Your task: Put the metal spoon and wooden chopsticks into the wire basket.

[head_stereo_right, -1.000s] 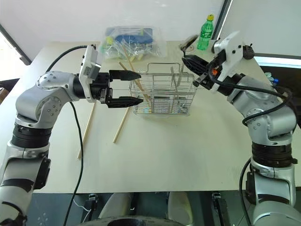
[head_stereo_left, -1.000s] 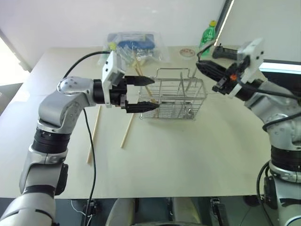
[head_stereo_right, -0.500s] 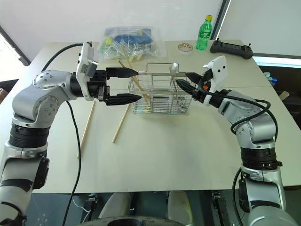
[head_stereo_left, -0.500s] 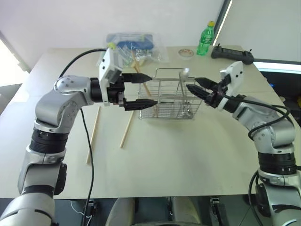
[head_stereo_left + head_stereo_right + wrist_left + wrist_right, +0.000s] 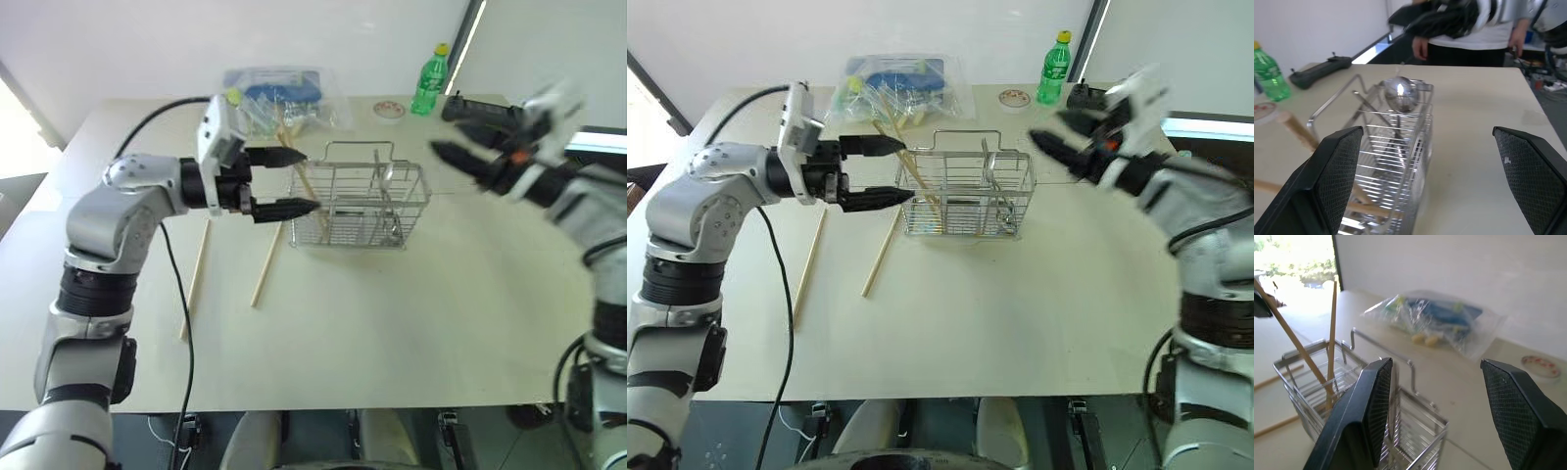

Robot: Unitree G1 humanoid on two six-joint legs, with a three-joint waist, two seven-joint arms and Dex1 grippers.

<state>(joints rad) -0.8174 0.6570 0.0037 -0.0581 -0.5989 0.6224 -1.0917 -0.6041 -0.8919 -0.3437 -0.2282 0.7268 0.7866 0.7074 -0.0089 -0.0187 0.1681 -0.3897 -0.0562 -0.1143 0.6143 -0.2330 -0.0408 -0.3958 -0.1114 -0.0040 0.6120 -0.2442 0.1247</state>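
When going for the two chopsticks (image 5: 266,269) lying on table (image 5: 392,313) left of basket (image 5: 362,211), lower left gripper (image 5: 306,180), now wide apart and empty beside basket's left end, over nearer stick and pinch at middle. Spoon (image 5: 1400,95) and two more sticks already inside basket. Right gripper (image 5: 1050,127) apart, empty, raised near right end.

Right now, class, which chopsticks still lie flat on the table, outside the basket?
The two wooden chopsticks left of the wire basket; two others already stand inside it.
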